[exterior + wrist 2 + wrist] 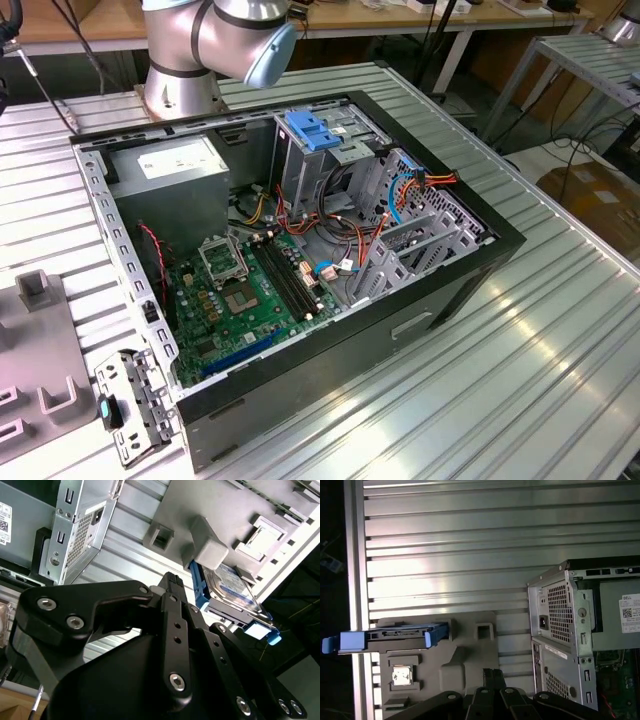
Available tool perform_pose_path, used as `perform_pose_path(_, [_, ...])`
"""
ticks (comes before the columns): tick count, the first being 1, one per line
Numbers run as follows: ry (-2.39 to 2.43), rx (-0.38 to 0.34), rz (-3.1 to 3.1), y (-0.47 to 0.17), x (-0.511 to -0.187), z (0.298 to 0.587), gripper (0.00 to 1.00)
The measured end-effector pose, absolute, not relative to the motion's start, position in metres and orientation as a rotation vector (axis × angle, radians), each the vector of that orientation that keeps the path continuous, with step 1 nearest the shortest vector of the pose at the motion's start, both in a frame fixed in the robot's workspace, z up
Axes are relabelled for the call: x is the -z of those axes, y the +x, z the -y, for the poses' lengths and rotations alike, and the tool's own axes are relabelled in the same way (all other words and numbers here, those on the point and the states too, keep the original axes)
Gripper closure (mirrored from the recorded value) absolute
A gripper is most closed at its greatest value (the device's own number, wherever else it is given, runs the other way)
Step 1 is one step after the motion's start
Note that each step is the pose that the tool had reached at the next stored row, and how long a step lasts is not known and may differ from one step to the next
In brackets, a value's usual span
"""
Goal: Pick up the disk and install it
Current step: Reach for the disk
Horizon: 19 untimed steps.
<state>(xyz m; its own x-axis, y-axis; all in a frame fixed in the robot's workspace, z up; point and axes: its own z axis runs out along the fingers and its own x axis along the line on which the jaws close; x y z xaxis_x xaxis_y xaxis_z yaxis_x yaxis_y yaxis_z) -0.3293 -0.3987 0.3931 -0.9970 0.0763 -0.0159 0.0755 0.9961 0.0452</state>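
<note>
1. The arm shows its silver base and a thick joint with a pale blue cap in the exterior view.
2. The black end effector has its fingers pressed together, gripping nothing, in both wrist views.

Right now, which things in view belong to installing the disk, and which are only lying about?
Job: flat silver-grey metal disk with blue side rails; black gripper; open black computer case.
Lying about: small square silver chip; small grey metal bracket.
</note>
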Motion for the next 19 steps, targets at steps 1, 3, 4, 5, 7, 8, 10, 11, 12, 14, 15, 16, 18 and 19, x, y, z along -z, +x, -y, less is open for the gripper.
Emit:
perform_pose_path(1, [0.119,-0.07,-3.121,-0.329,-0.393,0.399,0.89])
perform_pose_path(3, [0.119,-0.07,-3.121,-0.33,-0.393,0.399,0.89])
perform_pose_path(4, [0.119,-0.07,-3.121,-0.33,-0.393,0.399,0.89])
perform_pose_path(5, [0.119,-0.07,-3.121,-0.33,-0.393,0.399,0.89])
perform_pose_path(7, [0.119,-0.07,-3.121,-0.33,-0.393,0.399,0.89])
perform_pose_path(8, [0.119,-0.07,-3.121,-0.33,-0.393,0.399,0.89])
perform_pose_path(10, [0.119,-0.07,-3.121,-0.33,-0.393,0.398,0.89])
perform_pose_path(11, [0.119,-0.07,-3.121,-0.33,-0.393,0.397,0.89])
perform_pose_path(12, [0.119,-0.069,-3.121,-0.331,-0.393,0.397,0.89])
perform_pose_path(14, [0.119,-0.07,-3.121,-0.334,-0.393,0.395,0.89])
perform_pose_path(15, [0.119,-0.07,-3.121,-0.337,-0.393,0.394,0.89])
perform_pose_path(16, [0.119,-0.07,-3.121,-0.339,-0.393,0.394,0.89])
perform_pose_path(18, [0.119,-0.07,-3.121,-0.344,-0.393,0.392,0.89])
perform_pose_path(19, [0.119,-0.07,-3.121,-0.348,-0.393,0.392,0.89])
